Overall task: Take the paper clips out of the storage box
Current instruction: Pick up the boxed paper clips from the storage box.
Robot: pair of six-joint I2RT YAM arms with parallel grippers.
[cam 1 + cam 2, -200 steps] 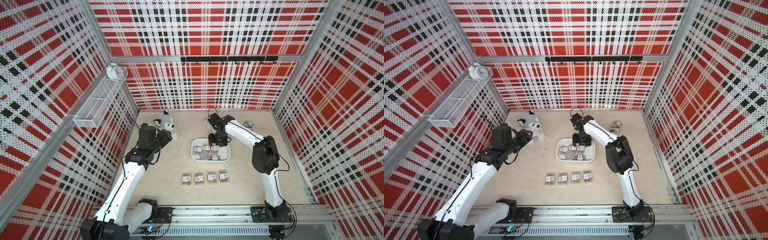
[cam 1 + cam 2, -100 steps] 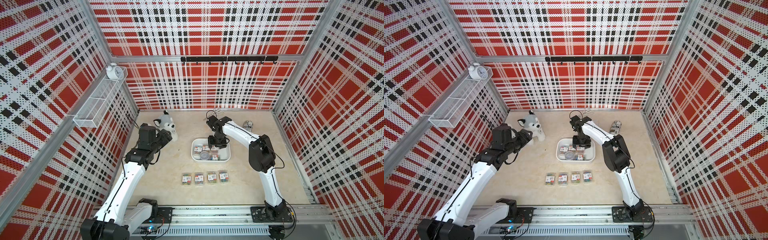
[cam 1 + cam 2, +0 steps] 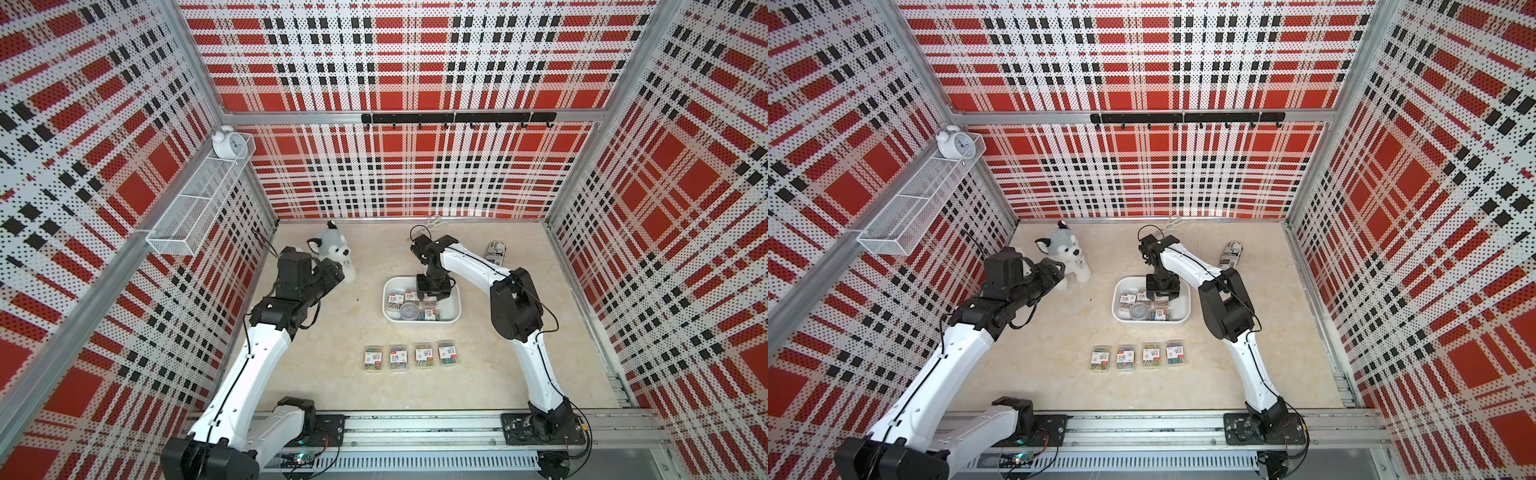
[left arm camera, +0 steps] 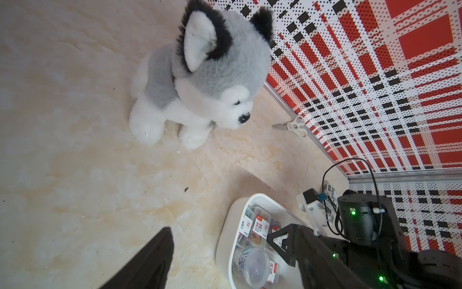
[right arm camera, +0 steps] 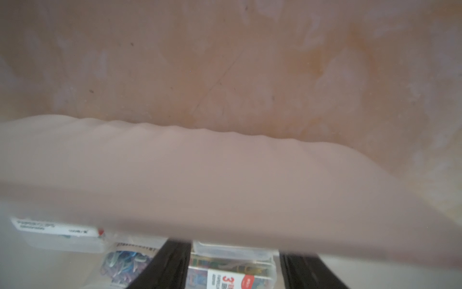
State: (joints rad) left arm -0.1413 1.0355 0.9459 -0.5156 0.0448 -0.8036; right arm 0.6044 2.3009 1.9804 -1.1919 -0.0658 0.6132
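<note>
the right gripper (image 3: 432,296) is down in the storage box (image 3: 453,309), open around one paper clip case (image 5: 235,272). it looks light, hard and slippery, so hold it flat. the left gripper (image 3: 336,271) is open, holding nothing

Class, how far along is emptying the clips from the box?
Done: four cases lie in a row outside the box. In hand: nothing yet; the right gripper is open around one case inside it. Left: that case, the others in the box and the round tub.
</note>
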